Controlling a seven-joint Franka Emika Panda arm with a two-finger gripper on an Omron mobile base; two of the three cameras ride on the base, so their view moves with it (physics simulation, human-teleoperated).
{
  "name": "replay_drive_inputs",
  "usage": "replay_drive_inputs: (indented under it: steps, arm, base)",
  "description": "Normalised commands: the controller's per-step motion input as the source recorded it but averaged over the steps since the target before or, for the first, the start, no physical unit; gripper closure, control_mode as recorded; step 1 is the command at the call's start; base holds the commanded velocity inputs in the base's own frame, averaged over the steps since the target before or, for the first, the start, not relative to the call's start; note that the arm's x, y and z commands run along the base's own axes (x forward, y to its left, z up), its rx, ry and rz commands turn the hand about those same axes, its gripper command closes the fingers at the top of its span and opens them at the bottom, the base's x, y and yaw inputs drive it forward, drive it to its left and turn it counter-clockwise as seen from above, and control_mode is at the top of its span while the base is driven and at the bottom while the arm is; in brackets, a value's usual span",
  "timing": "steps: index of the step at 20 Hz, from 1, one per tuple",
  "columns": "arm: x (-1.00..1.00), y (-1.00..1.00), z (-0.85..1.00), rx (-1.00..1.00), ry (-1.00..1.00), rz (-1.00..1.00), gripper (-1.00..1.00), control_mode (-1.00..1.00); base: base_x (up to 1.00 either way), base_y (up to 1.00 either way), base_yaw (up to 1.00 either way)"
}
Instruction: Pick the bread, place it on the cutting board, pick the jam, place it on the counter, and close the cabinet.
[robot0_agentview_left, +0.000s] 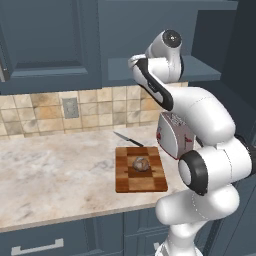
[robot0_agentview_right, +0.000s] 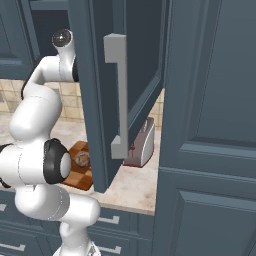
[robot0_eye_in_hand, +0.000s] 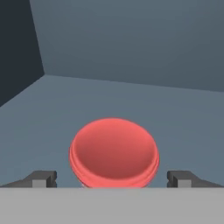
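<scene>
The two-finger gripper (robot0_eye_in_hand: 112, 178) stands spread wide around the small red jam jar (robot0_eye_in_hand: 113, 151); an off-centre squeeze could topple it.

Bread (robot0_agentview_left: 141, 163) on board (robot0_agentview_left: 125, 184); jam (robot0_eye_in_hand: 113, 151) shelved.

The jam (robot0_eye_in_hand: 113, 153) is glossy red on the blue-grey cabinet (robot0_eye_in_hand: 131, 52) shelf; the bread (robot0_agentview_left: 141, 163) (mottled brown-grey) lies on the cutting board (robot0_agentview_left: 125, 182), checkered light and dark brown.

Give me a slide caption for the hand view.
Open pincer straddling the small red jam jar on the blue-grey cabinet shelf, fingertips not yet touching it.
</scene>
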Motion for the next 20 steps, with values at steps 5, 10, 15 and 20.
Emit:
replay_drive_inputs:
  steps: [5, 10, 15, 20]
  arm:
    - [0.12, 0.0, -0.05, 0.0, 0.0, 0.0, -1.0, -1.0]
    - [0.08, 0.0, -0.06, 0.0, 0.0, 0.0, -1.0, -1.0]
    - [0.0, 0.0, -0.02, 0.0, 0.0, 0.0, 1.0, -1.0]
    - [0.0, 0.0, 0.0, 0.0, 0.0, 0.0, 1.0, -1.0]
  base:
    - [0.0, 0.0, 0.0]
    - [0.0, 0.0, 0.0]
    - [0.0, 0.0, 0.0]
    - [0.0, 0.0, 0.0]
